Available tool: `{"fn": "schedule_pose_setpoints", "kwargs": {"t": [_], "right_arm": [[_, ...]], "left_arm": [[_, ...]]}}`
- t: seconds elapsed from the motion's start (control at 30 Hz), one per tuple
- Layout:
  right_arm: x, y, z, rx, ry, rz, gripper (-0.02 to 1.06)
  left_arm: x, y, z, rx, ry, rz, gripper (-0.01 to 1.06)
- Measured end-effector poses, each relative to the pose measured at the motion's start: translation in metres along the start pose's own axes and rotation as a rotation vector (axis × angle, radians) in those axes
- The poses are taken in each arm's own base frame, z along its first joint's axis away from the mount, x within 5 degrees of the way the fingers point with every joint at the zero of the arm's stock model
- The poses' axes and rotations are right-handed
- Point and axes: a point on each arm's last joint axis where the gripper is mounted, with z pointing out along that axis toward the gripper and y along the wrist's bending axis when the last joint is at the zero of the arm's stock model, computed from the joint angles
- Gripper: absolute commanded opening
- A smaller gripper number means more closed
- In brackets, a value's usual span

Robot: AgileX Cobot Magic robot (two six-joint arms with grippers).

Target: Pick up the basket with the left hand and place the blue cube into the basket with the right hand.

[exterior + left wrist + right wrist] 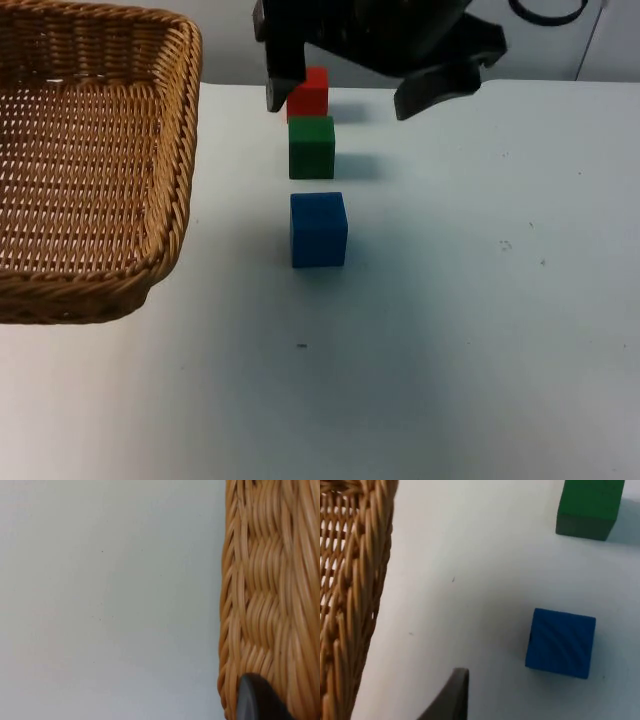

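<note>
Top view: solid blue cube beside woven wicker basket.

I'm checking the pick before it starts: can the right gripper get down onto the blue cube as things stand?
Probably yes: the blue cube stands apart from the green cube and the basket, and the right gripper is open.

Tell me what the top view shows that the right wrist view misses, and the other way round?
Top view alone: the red cube at the far end of the row, with the right pincer open above it. Right wrist view alone: nothing extra, just a closer look. Both share the wicker basket, the green cube, the blue cube and the white table.
</note>
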Motion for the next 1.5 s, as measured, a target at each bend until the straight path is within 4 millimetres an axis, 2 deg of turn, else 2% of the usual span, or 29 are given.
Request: {"fn": "schedule_pose_setpoints", "kwargs": {"t": [0.23,0.43,0.7,0.87,1.07,1.27,1.3,1.37,1.4,1.5], "right_arm": [[0.001,0.002,0.045,0.036,0.053,0.060,0.99],[0.007,0.001,0.067,0.053,0.090,0.079,0.99],[0.012,-0.002,0.085,0.076,0.095,0.115,0.99],[0.022,-0.005,0.106,0.096,0.120,0.131,0.99],[0.028,-0.007,0.121,0.110,0.126,0.141,0.99],[0.031,-0.007,0.129,0.101,0.122,0.149,0.97],[0.031,-0.007,0.131,0.098,0.117,0.152,0.95],[0.031,-0.007,0.131,0.099,0.116,0.161,0.82],[0.031,-0.008,0.131,0.105,0.111,0.166,0.82],[0.030,-0.010,0.131,0.120,0.099,0.196,0.50]], "left_arm": [[0.000,0.000,0.000,0.000,0.000,0.000,0.00],[0.000,0.000,0.000,0.001,-0.001,-0.001,0.00],[0.000,0.000,0.000,0.002,-0.002,-0.003,0.00],[0.000,0.000,0.000,0.002,-0.002,-0.003,0.00],[0.000,0.000,0.000,0.002,-0.002,-0.003,0.00],[0.000,0.000,0.000,0.002,-0.002,-0.003,0.00],[0.000,0.000,0.000,0.002,-0.002,-0.003,0.00],[0.000,0.000,0.000,0.002,-0.002,-0.003,0.00],[0.000,0.000,0.000,0.002,-0.002,-0.003,0.00],[0.000,0.000,0.000,0.002,-0.002,-0.003,0.00]]}}
